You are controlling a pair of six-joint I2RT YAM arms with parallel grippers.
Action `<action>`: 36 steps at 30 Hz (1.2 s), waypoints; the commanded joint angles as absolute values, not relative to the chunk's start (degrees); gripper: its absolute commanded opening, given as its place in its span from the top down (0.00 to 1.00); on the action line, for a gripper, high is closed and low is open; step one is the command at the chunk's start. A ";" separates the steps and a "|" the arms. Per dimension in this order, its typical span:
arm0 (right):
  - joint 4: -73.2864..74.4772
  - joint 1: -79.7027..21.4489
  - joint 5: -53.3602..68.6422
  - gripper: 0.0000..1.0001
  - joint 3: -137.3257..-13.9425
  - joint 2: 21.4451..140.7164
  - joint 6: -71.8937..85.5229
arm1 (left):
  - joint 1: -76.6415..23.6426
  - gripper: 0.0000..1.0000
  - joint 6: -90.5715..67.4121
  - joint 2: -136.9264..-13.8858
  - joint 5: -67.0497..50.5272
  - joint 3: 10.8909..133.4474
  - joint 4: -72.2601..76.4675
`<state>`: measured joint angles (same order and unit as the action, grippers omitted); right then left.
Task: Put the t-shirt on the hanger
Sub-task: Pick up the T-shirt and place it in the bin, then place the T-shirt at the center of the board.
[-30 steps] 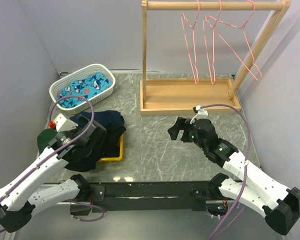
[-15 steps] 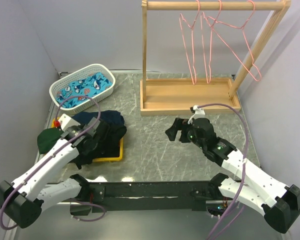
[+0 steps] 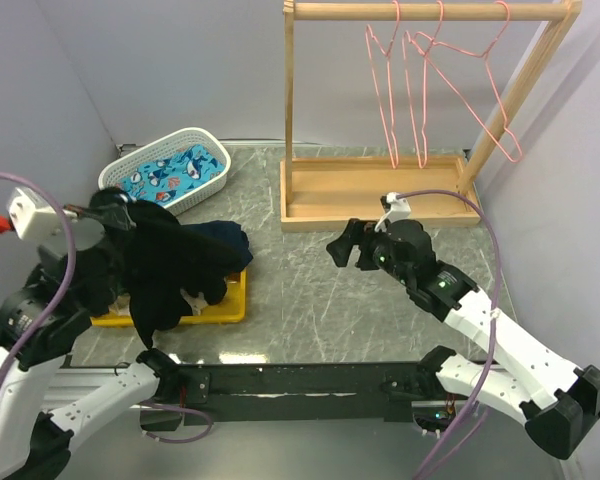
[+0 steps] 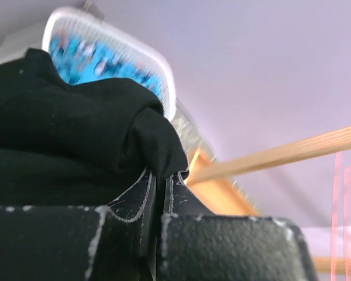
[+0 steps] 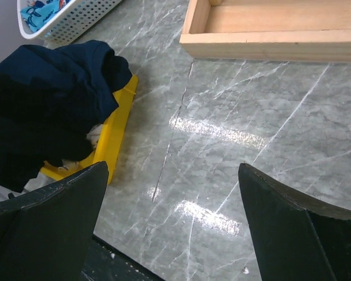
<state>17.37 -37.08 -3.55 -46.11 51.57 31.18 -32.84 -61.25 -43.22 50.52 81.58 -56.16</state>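
My left gripper (image 3: 108, 212) is raised above the table's left side, shut on a fold of the black t-shirt (image 3: 170, 270), which hangs down from it over the yellow tray (image 3: 225, 303). In the left wrist view the jaws (image 4: 164, 178) pinch black cloth (image 4: 76, 129) between them. The shirt's print is hidden. Three thin pink wire hangers (image 3: 395, 90) hang from the wooden rail (image 3: 430, 11) at the back right; I cannot tell which is the task's hanger. My right gripper (image 3: 342, 250) hovers open over the table's middle, with only bare marble between its fingers (image 5: 52, 228).
A navy garment (image 3: 225, 240) lies on the tray's far side (image 5: 64, 76). A white basket (image 3: 165, 170) with blue patterned cloth stands at the back left. The rack's wooden base (image 3: 380, 190) lies behind my right gripper. Grey walls close in both sides.
My left gripper closed on the t-shirt on the tray and lifted it up and to the left. My right gripper edged slightly left and stayed open.
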 commanded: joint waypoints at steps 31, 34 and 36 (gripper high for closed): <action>-28.81 -54.49 -3.58 0.02 -65.83 80.86 24.61 | -32.70 0.99 -39.11 -69.61 23.74 119.80 -27.33; -28.32 -54.93 -8.06 0.55 -64.34 76.93 24.87 | -32.61 0.99 -39.38 -70.05 22.77 119.62 -27.51; -23.58 -55.02 -12.02 0.90 -64.77 73.41 25.14 | -32.61 0.99 -38.94 -70.22 22.50 119.01 -27.95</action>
